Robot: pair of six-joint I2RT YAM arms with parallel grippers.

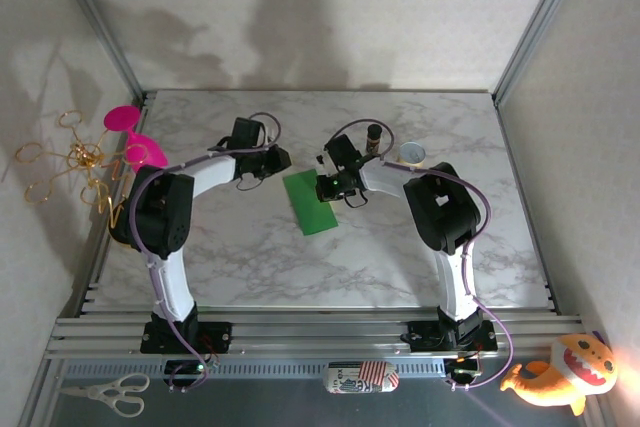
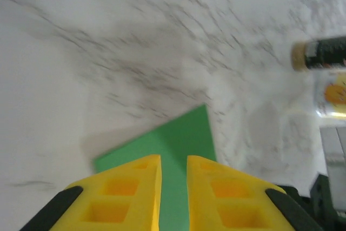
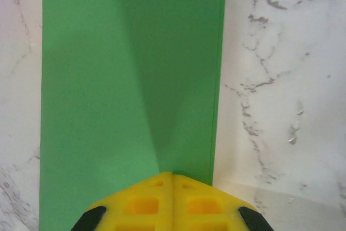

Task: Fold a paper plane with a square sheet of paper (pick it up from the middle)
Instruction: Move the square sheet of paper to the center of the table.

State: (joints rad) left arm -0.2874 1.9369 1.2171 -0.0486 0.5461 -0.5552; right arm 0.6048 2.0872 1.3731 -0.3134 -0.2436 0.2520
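As the sheet of paper (image 1: 310,203), folded to a rectangle, is seen lying flat mid-table (image 1: 300,277), the left gripper (image 2: 173,158) is poised at its 11 o'clock corner, jaws narrowly parted. The right gripper (image 3: 173,174) is positioned over its 2 o'clock edge, jaws pressed together.

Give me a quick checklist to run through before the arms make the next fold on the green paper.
1. The sheet of paper folded into a rectangle, on the table: ok.
2. Layer edges lined up: ok.
3. The right gripper shut, tips over the sheet's edge: ok.
4. The right gripper pressing the sheet down: cannot tell.
5. The left gripper slightly open, holding nothing: ok.
6. The bottle apart from the sheet: ok.
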